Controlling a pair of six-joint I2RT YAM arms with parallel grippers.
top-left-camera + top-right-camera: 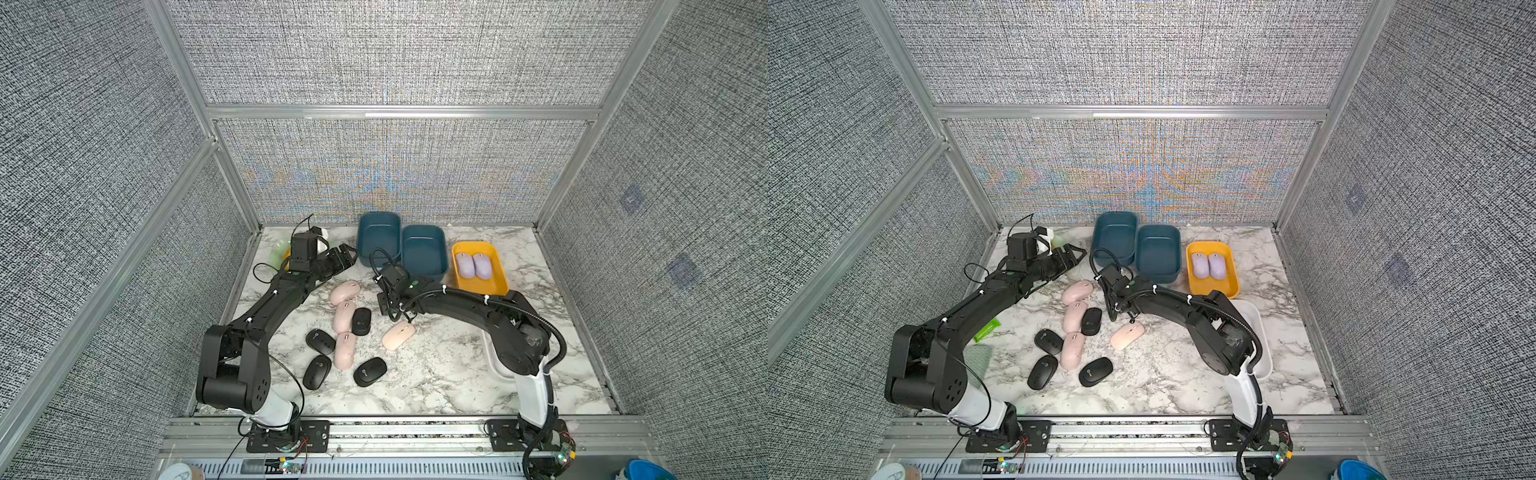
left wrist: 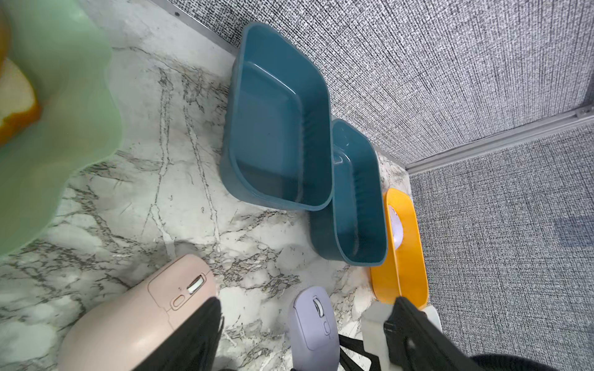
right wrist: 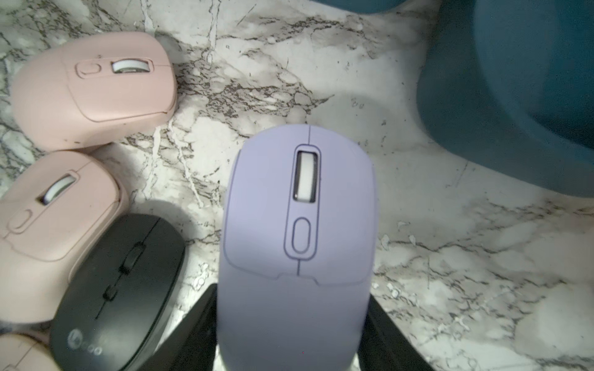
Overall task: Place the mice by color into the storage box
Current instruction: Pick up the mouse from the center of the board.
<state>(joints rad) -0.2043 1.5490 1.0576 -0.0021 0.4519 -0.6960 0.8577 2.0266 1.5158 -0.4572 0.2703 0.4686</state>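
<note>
Right gripper [image 3: 291, 327] is clamped on a lilac mouse [image 3: 299, 225], one finger on each long side, rear half between the jaws, wheel end poking out front. A side grip makes sense: the shell is smooth and domed, so the flanks are the only usable faces. Can't tell whether it's clear of the table [image 1: 436, 374] or resting on it. The mouse sits just short of the right blue box [image 1: 424, 253], near the farthest pink mouse [image 1: 344, 292]; in both top views the wrist hides it. Likely target is the yellow box [image 1: 482, 286]: two lilac mice [image 1: 473, 266] lie side by side in it, with room at the near end. Both blue boxes are empty, and four pink plus four black mice [image 1: 361, 321] are loose on the table, so lots left. The right arm reaches forward and inward from its base, wrist pitched down. Left gripper [image 1: 347, 258] has its jaws wide apart and empty, held above the table beside the left blue box [image 1: 378, 239], forearm stretched forward. My guess is it's parked out of the way. Next move needs a swing right without clipping the blue rim.
</note>
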